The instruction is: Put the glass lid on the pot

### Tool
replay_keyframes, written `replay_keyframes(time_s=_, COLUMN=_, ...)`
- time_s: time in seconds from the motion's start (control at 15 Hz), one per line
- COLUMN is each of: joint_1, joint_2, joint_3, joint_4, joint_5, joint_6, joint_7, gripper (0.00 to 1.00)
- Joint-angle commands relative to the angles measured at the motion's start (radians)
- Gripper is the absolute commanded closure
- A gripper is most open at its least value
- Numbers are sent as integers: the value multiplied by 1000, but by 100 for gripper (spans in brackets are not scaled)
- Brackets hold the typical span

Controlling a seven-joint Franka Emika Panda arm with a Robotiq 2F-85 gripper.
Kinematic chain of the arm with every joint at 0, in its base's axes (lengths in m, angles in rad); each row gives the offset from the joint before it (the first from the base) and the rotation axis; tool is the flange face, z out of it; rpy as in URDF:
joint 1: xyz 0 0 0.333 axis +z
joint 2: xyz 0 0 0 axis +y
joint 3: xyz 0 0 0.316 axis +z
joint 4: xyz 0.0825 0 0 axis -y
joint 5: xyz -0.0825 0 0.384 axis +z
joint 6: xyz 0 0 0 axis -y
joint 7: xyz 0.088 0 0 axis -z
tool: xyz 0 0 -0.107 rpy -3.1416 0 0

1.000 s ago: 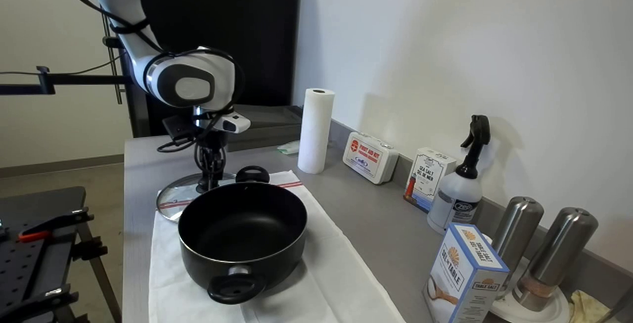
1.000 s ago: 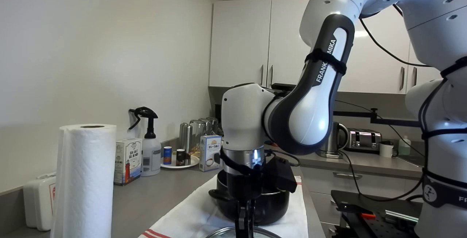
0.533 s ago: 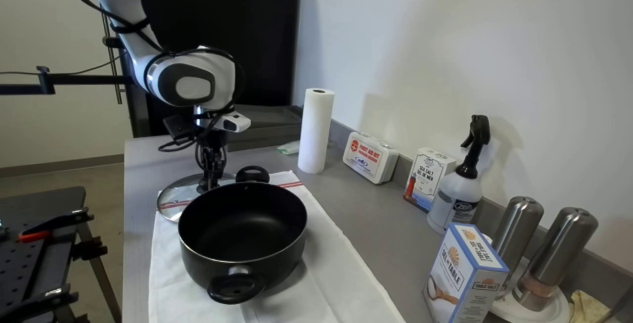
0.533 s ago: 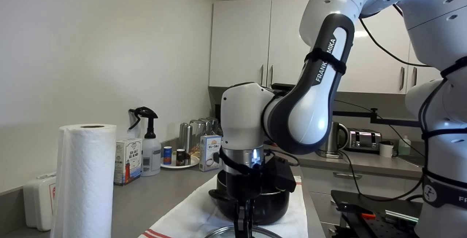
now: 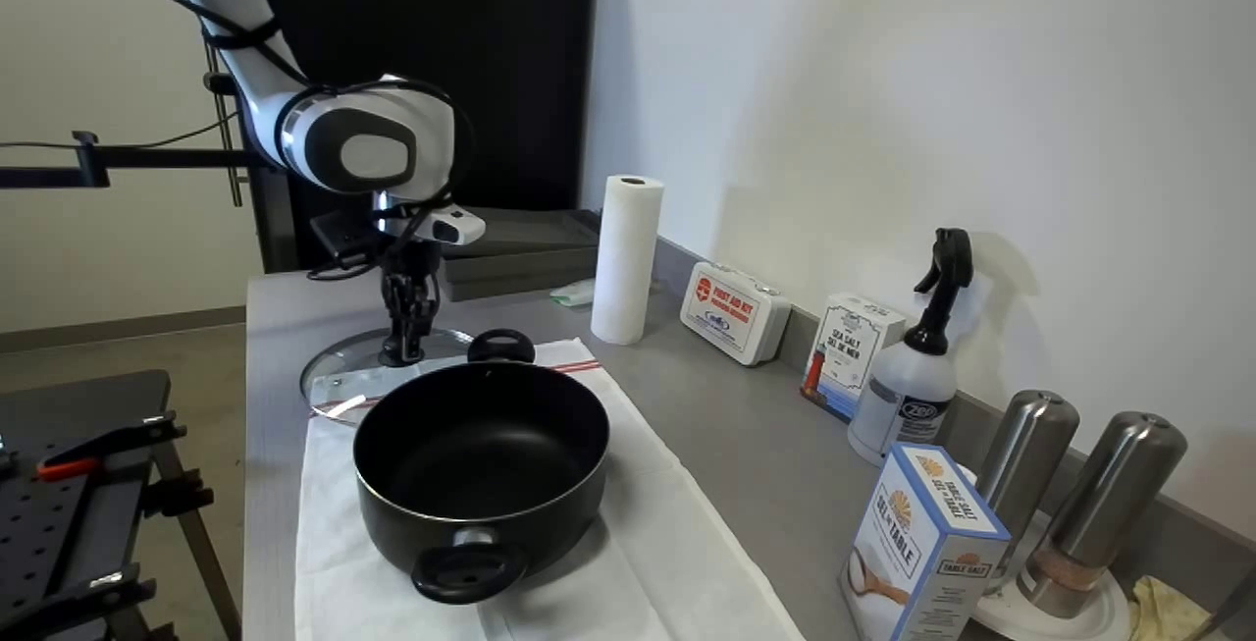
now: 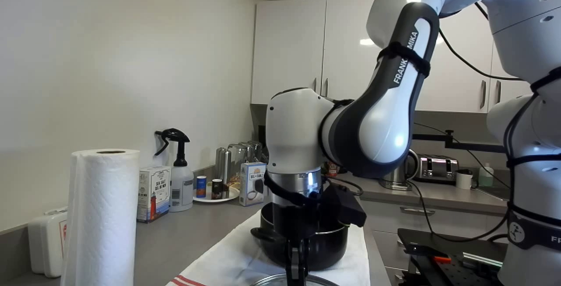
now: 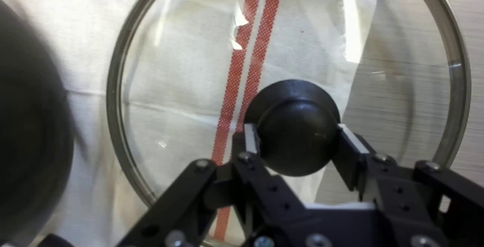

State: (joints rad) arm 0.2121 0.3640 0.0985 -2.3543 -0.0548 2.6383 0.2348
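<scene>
The glass lid is a clear disc with a metal rim and a black knob. It appears held level just above the towel, behind the pot. My gripper points straight down and is shut on the knob. In the wrist view the fingers press the knob from both sides. The lid also fills the middle of the wrist view; only its far edge shows in an exterior view. The black pot stands uncovered and upright on the towel, also in an exterior view and at the wrist view's left.
The pot stands on a white towel with red stripes. A paper towel roll, first aid kit, salt boxes and a spray bottle line the wall. A pot handle sticks out towards the lid.
Over the last half second my gripper rises and shifts slightly back from the pot, and the lid moves with it. The pot has not moved.
</scene>
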Motion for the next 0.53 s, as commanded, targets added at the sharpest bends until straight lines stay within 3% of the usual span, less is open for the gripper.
replay_keyframes(time_s=0.0, joint_1=3, joint_2=-111, joint_3=39, joint_4=-47, joint_5=33, joint_6=-72, joint_7=-30, gripper=75)
replay_keyframes(time_s=0.47, joint_1=5, joint_2=-250, joint_3=92, joint_4=-86, joint_5=54, joint_6=-207, joint_7=-51, gripper=75)
